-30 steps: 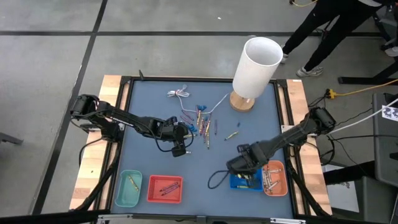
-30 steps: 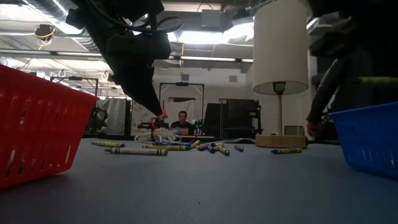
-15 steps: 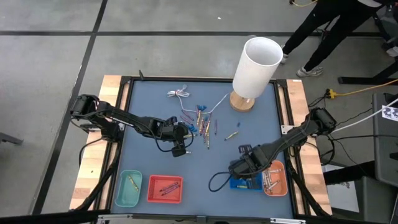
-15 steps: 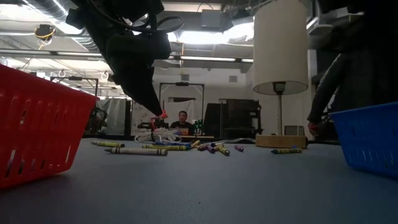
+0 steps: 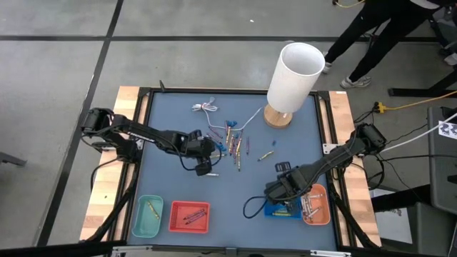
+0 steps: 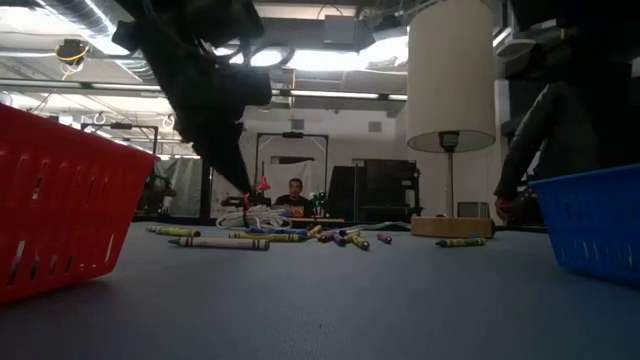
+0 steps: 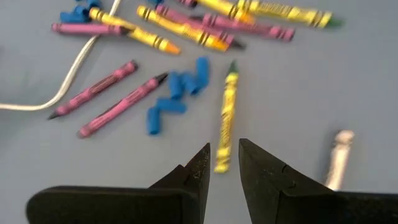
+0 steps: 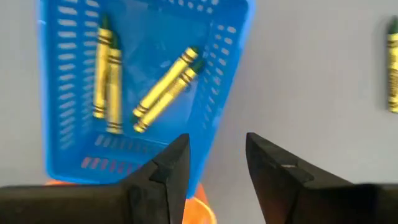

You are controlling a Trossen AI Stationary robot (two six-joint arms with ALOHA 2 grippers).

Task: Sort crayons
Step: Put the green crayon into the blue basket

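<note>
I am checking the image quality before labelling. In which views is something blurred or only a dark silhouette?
Left wrist view: the grey-white crayon beside the left gripper is soft and smeared, while the far yellow crayons look sharper. Low view: the dark arm is a backlit silhouette against bright ceiling lights. Right wrist view: the blue plastic basket and its yellow-wrapped crayons are slightly blurred.

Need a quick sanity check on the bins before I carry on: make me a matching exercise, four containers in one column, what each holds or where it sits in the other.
Column one:
1. blue basket
2. red basket
3. teal tray
4. orange tray

Column two:
a. nearest the table's left edge, a single crayon
b. yellow crayons, right gripper open above it
c. far right of the row
d. dark reddish crayons

Pairs: 1-b, 2-d, 3-a, 4-c
</note>
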